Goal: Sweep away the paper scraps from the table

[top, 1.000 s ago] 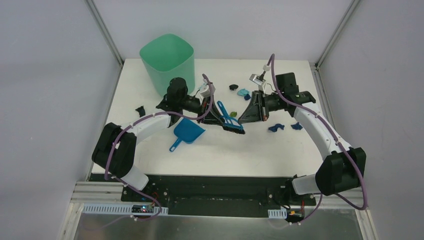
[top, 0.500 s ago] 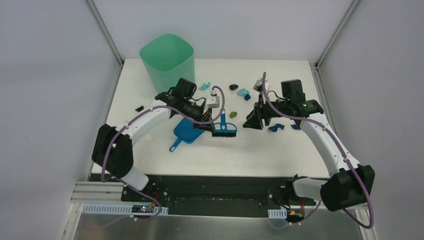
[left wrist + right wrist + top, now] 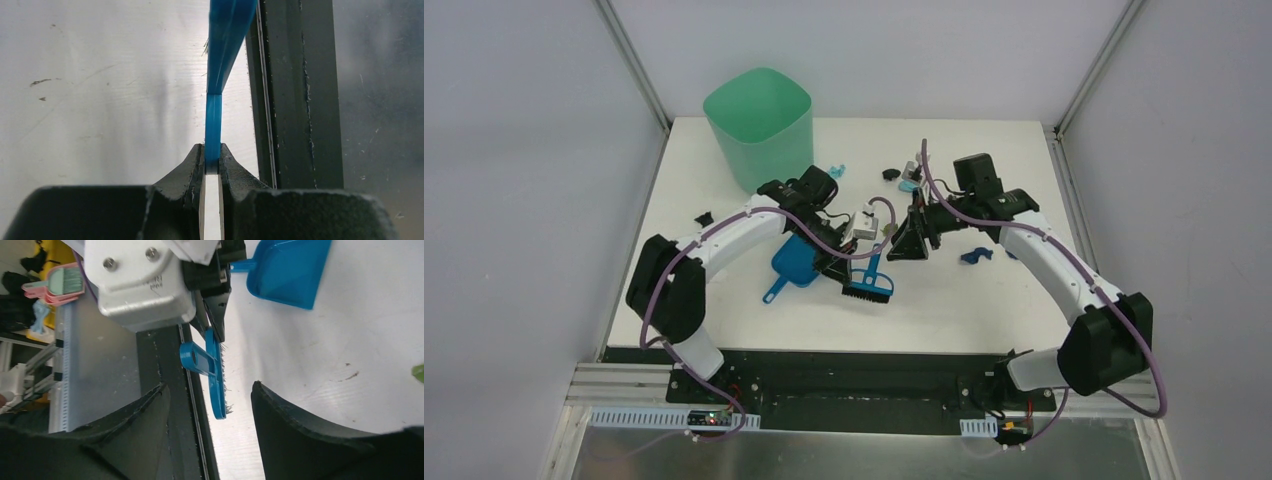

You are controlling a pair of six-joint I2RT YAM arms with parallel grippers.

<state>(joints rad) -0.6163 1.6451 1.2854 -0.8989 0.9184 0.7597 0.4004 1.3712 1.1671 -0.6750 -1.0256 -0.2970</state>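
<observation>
My left gripper [image 3: 861,262] [image 3: 213,159] is shut on one end of the head of the blue hand brush [image 3: 868,287] [image 3: 227,40], which hangs bristles-down over the table [image 3: 944,300] near its black front edge [image 3: 295,100]. My right gripper [image 3: 911,240] [image 3: 209,386] stands open just right of it, gripping nothing; the brush [image 3: 214,371] shows ahead between its fingers. The blue dustpan [image 3: 796,264] [image 3: 290,270] lies left of the brush. Paper scraps lie scattered: light blue [image 3: 837,171], black [image 3: 890,174], dark blue [image 3: 972,256], black [image 3: 704,218], olive green [image 3: 419,372].
A mint-green bin [image 3: 759,115] stands at the table's back left. Grey walls close in the table on three sides. The two arms' wrists sit close together at mid-table, cables looping above them.
My right gripper has gone from shut to open and shifted left. The left arm has carried the brush toward the near edge and turned it.
</observation>
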